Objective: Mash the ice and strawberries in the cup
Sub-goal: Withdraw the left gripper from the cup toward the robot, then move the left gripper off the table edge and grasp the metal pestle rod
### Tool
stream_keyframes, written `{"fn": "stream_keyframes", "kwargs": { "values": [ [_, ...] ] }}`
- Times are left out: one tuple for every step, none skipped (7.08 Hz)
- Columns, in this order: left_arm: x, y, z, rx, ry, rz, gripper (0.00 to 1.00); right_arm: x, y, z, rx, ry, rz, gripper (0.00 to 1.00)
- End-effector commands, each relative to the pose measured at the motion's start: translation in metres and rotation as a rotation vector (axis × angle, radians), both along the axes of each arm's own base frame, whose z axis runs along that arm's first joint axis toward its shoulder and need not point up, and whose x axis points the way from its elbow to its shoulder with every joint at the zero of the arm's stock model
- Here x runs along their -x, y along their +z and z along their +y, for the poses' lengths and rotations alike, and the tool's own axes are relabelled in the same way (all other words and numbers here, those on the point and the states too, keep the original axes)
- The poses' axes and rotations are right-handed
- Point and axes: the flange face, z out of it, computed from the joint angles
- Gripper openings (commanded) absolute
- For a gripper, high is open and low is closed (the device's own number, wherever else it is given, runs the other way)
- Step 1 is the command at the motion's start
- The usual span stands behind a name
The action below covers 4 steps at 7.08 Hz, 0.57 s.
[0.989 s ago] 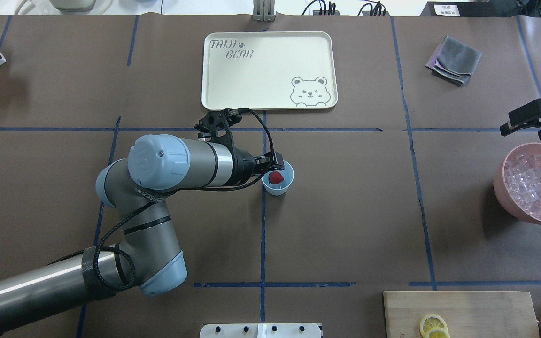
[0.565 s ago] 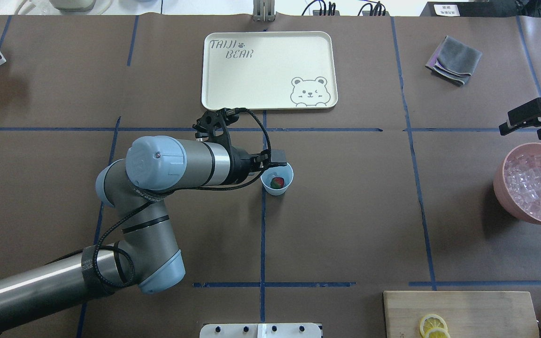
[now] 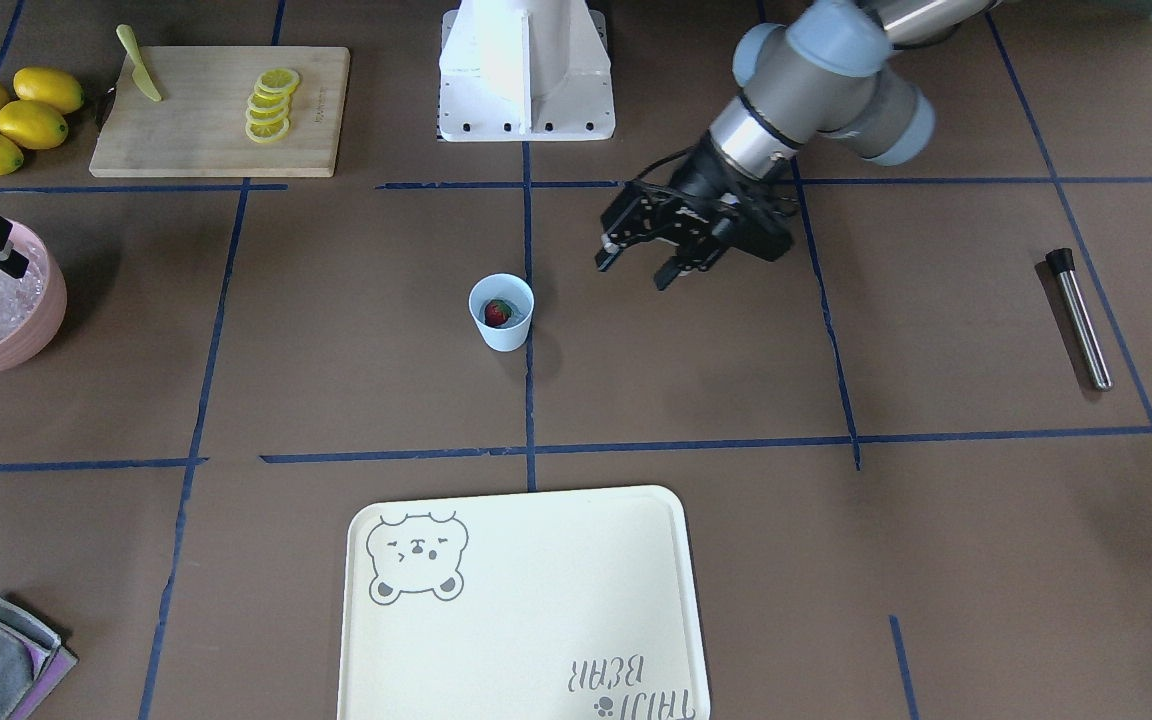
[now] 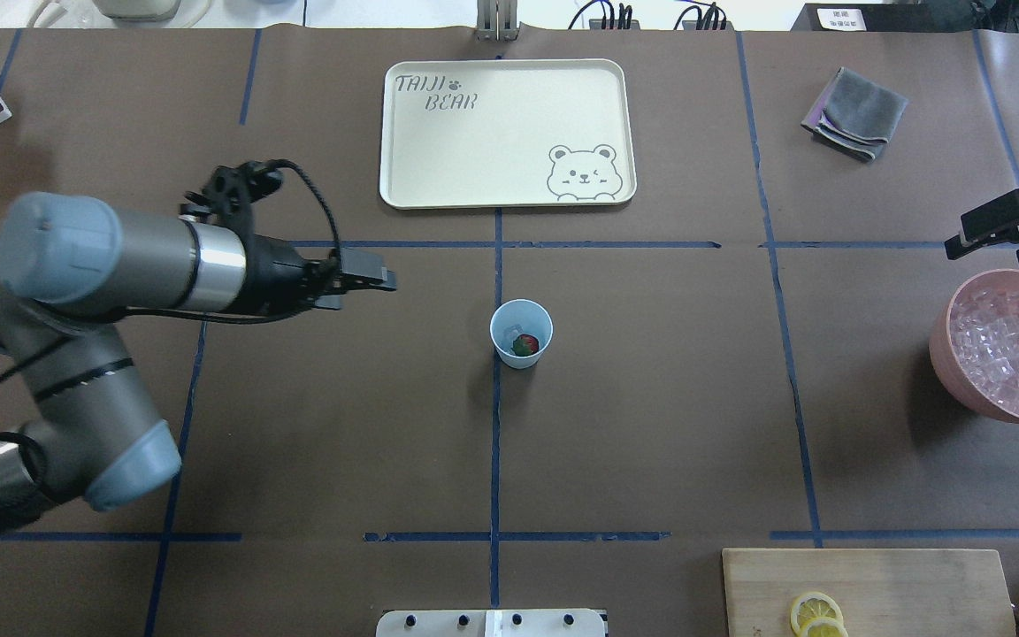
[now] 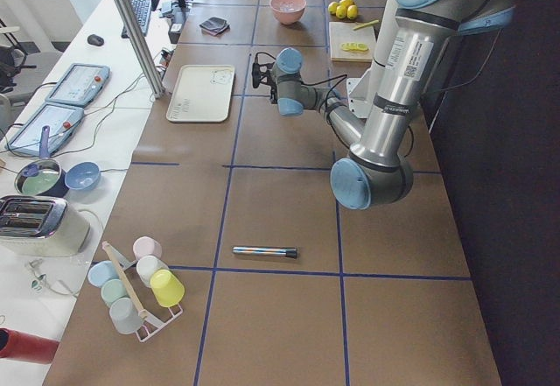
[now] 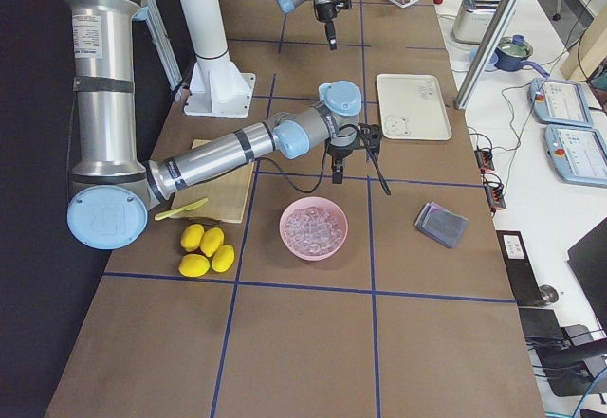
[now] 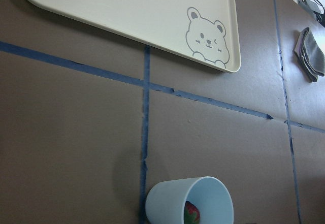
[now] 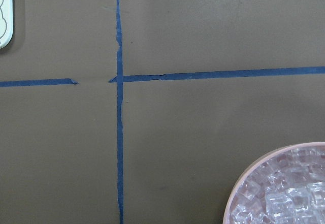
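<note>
The light blue cup (image 4: pixel 520 333) stands upright on the brown table covering, right on a blue tape line, with nothing touching it. One strawberry (image 4: pixel 524 344) lies at the bottom of it, red with a dark green top.

The left gripper (image 3: pixel 634 272) hangs above the table well to the cup's left and slightly farther from the robot. Its fingers are spread and nothing is between them. The right gripper (image 4: pixel 987 252) is far out on the cup's right; its two fingers also stand apart and hold nothing.

The ice (image 4: pixel 1009 349) is not at the cup. It fills a pink bowl (image 4: pixel 943 354) far to the cup's right, a heap of small clear cubes.

Beyond the cup, on the side away from the robot, lies a cream tray (image 4: pixel 439 150) printed with a bear. A metal rod (image 3: pixel 1081 320) with a black tip lies flat far to the cup's left, past the left gripper. A wooden cutting board (image 3: pixel 206 130) carrying lemon slices (image 3: pixel 271 105) sits to the cup's right, nearer the robot.
</note>
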Motion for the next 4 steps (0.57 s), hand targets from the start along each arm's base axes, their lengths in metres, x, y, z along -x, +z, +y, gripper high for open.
{"fn": "stream_keyframes", "kwargs": {
  "values": [
    [0.138,0.112,-0.015,-0.087,0.086,-0.15,0.89,-0.001,0.003,0.001,0.004,0.001,0.002,1.0],
    [0.202,0.163,-0.027,-0.131,0.097,-0.217,0.89,-0.001,0.003,0.002,0.003,0.001,0.004,1.0],
    [0.257,0.232,-0.043,-0.166,0.128,-0.271,0.89,-0.001,0.004,0.002,0.005,0.001,0.004,1.0],
    [0.294,0.291,-0.055,-0.16,0.139,-0.331,0.89,-0.001,0.003,0.002,0.003,0.001,0.004,1.0]
  ]
}}
